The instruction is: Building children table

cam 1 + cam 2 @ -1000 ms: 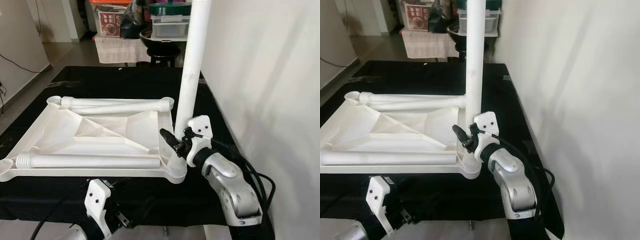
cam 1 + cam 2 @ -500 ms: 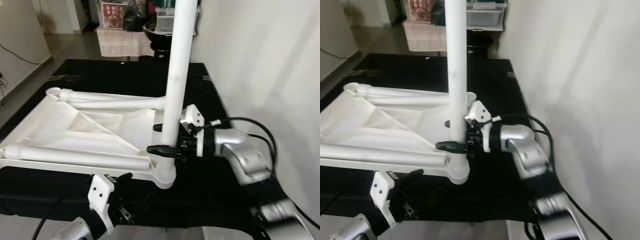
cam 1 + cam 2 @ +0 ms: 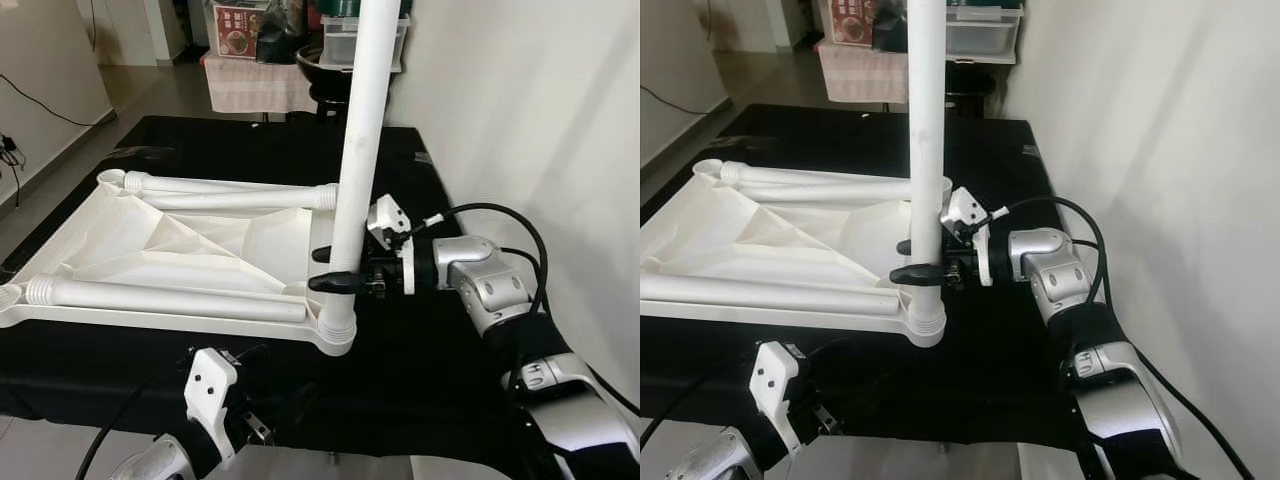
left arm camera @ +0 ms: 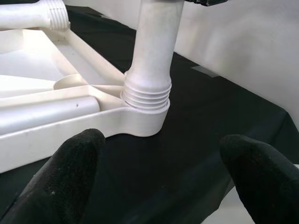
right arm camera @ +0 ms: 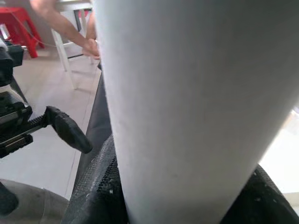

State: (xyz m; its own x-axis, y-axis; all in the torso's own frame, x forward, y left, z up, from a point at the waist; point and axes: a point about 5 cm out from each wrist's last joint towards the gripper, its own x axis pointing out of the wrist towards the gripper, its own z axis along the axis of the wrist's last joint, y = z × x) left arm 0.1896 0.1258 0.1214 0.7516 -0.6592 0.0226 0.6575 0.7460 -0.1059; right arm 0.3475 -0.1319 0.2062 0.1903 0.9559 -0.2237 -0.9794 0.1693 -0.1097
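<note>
The white tabletop (image 3: 200, 245) lies upside down on a black-covered table. One white leg (image 3: 360, 130) stands upright in its near right corner socket (image 3: 337, 335). My right gripper (image 3: 317, 270) reaches in from the right and is shut on this leg just above the socket, one finger in front and one behind. In the right wrist view the leg (image 5: 187, 93) sits between the black fingers (image 5: 93, 196). Three more legs lie flat in the tabletop, two along the far edge (image 3: 230, 195) and one along the near edge (image 3: 170, 297). My left gripper (image 4: 163, 186) is open, low before the socket (image 4: 145, 116), holding nothing.
A white wall (image 3: 540, 120) runs close along the table's right side. Beyond the table's far end are a black stool (image 3: 335, 95) and stacked boxes (image 3: 240, 25). Bare floor (image 3: 60, 150) lies to the left. A person's arm (image 5: 60, 23) appears in the right wrist view.
The camera has shifted. My right arm swung from below the leg's base to a level reach from the right, and its fingers closed around the upright leg. The left gripper stayed low.
</note>
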